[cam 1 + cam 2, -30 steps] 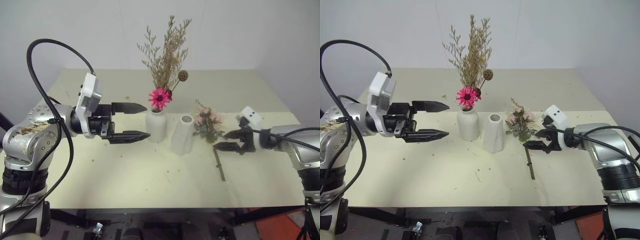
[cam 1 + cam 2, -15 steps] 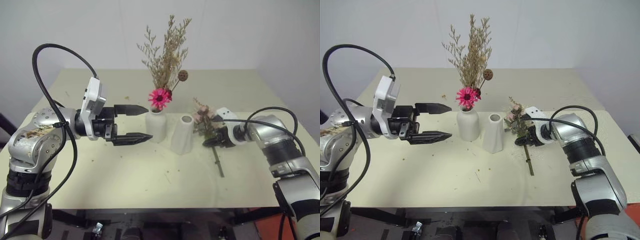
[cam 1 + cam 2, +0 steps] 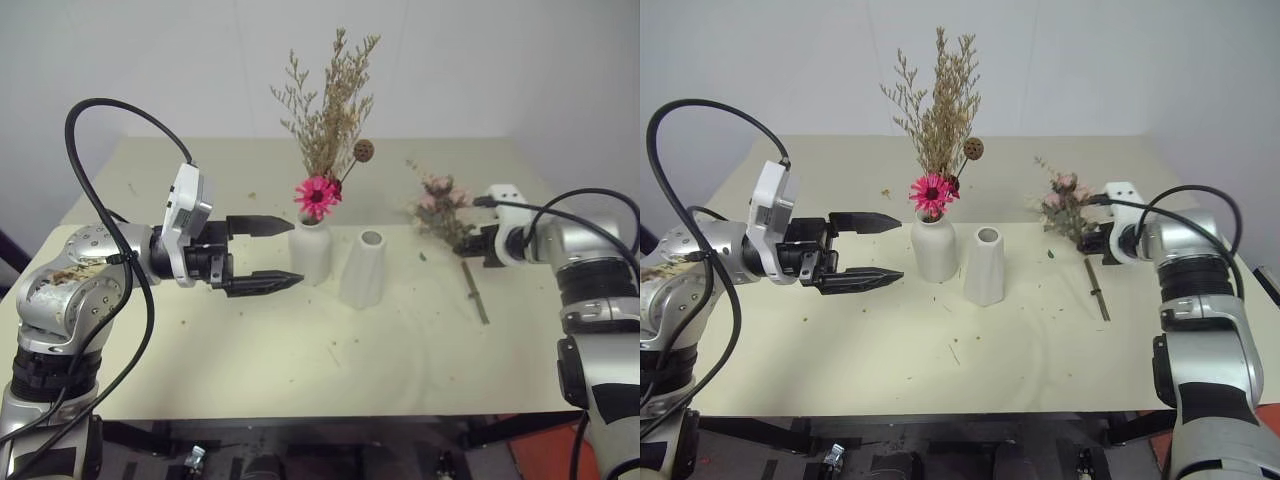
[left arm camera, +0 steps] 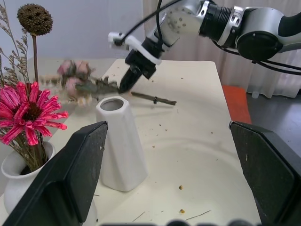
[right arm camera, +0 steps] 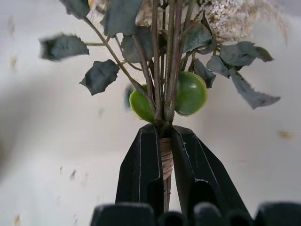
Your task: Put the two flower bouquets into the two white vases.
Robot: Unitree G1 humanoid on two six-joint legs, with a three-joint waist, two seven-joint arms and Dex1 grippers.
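The left hand [image 3: 262, 255], with its black fingers spread wide, is being held level just beside the bottle-shaped white ceramic vase [image 3: 312, 253], in which the dry tan grass bouquet with a pink daisy [image 3: 325, 120] is standing. The slim tapered white vase [image 3: 362, 269] is sitting alongside, mid-surface [image 3: 300, 350]. Toward the right edge, the bouquet of pale pink roses and green leaves [image 3: 443, 208] is being gripped at its bound stems by the clenched right hand [image 3: 482, 245].

In the left wrist view the rose bouquet [image 4: 77, 82] at upper left is smeared with motion blur. In the right wrist view its blooms are cut off by the top edge, and the wrapped stems show between the right claw's fingers lower down.
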